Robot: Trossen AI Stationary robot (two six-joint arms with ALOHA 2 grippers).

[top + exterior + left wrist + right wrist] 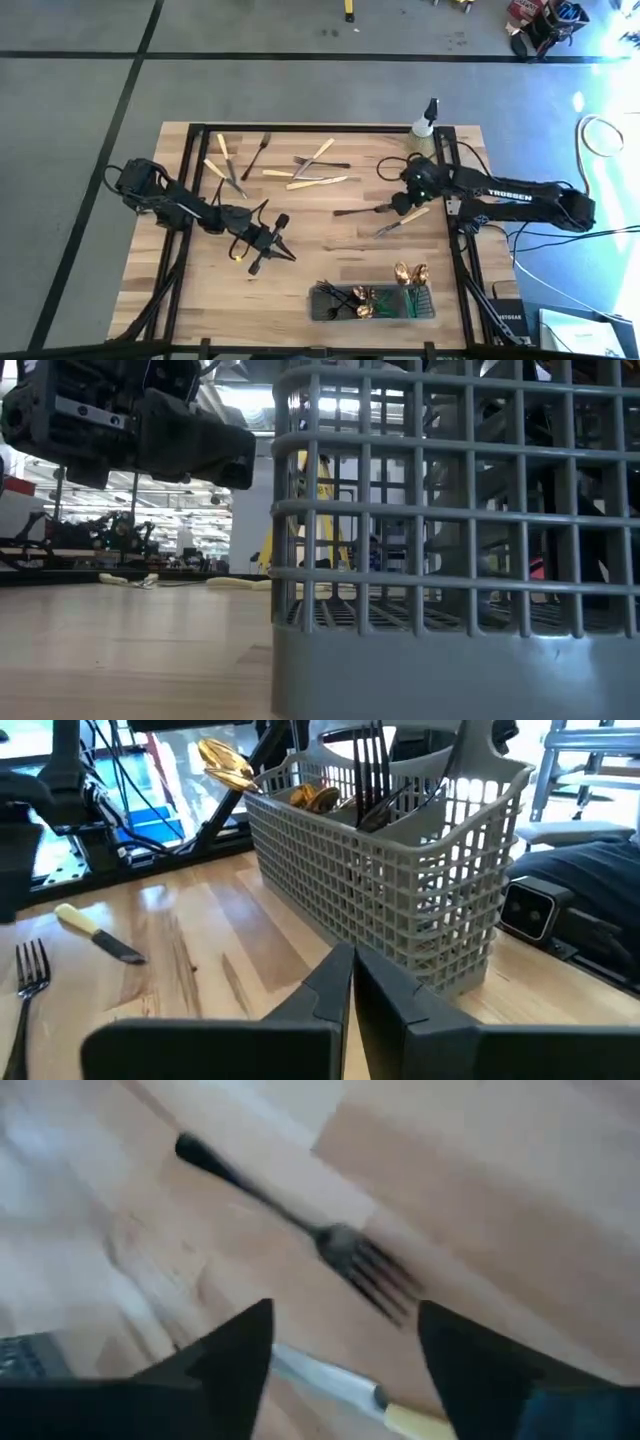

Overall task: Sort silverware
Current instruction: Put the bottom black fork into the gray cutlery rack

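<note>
From where I stand, the left arm sits over the lower left-centre of the overhead frame, its left pincer (272, 252) pressed together with nothing between the tips; its own camera shows the two dark fingers (335, 985) meeting in front of the grey mesh caddy (400, 870), which already holds a gold spoon (225, 762) and some dark pieces. That arm looks to be waiting.

Further along, in the upper middle of the overhead frame, a scatter of silverware (300, 170) is spread on the desk (200, 290): cream-handled knives, a dark fork, a few crossed pieces. None of it is sorted yet.

Right of centre is where the work is. The right pincer (408, 200) hovers over a dark fork (362, 211) and a cream-handled knife (400, 221), lying just beside each other. Its wrist camera shows the jaws spread wide and empty, with the fork (300, 1225) beyond the tips and the knife (350, 1395) between them.

I'd say the step in hand is the reach for the next piece, most likely the knife. The next move calls for coming down squarely over one slim handle, closing on that alone without dragging its neighbour, then carrying it to the caddy (375, 303) at the lower centre-right.
</note>
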